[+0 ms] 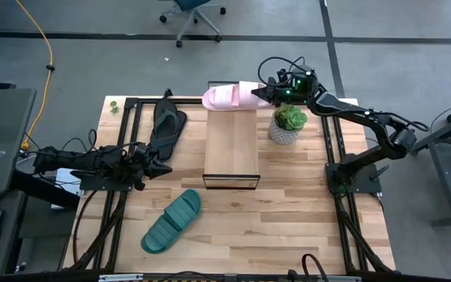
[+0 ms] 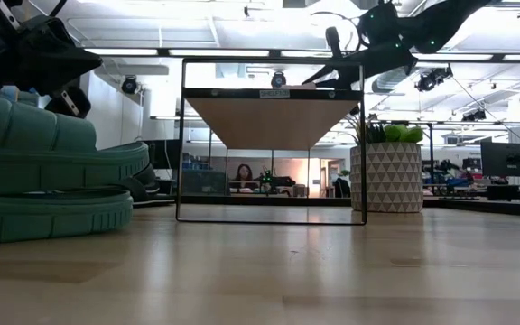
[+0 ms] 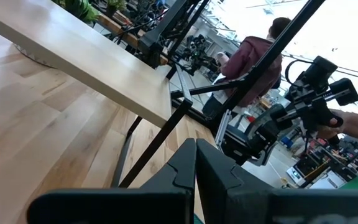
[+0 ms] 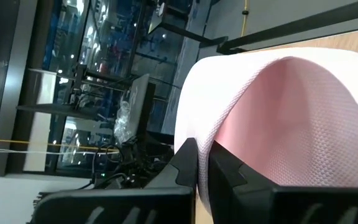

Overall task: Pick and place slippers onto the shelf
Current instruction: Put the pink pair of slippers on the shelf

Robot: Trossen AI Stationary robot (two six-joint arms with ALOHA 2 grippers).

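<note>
At the top centre of the high view, the right gripper [image 1: 263, 92] was clenched on the pink slide [image 1: 232, 96] at the shelf's [image 1: 231, 149] far end, its sole hidden.

Pink slide [image 4: 291, 118] woven-textured; shelf [image 1: 231, 145] smooth pale wood.

grey floor with an office chair [image 1: 193, 16] and yellow cable [image 1: 41, 63] behind the table.
</note>
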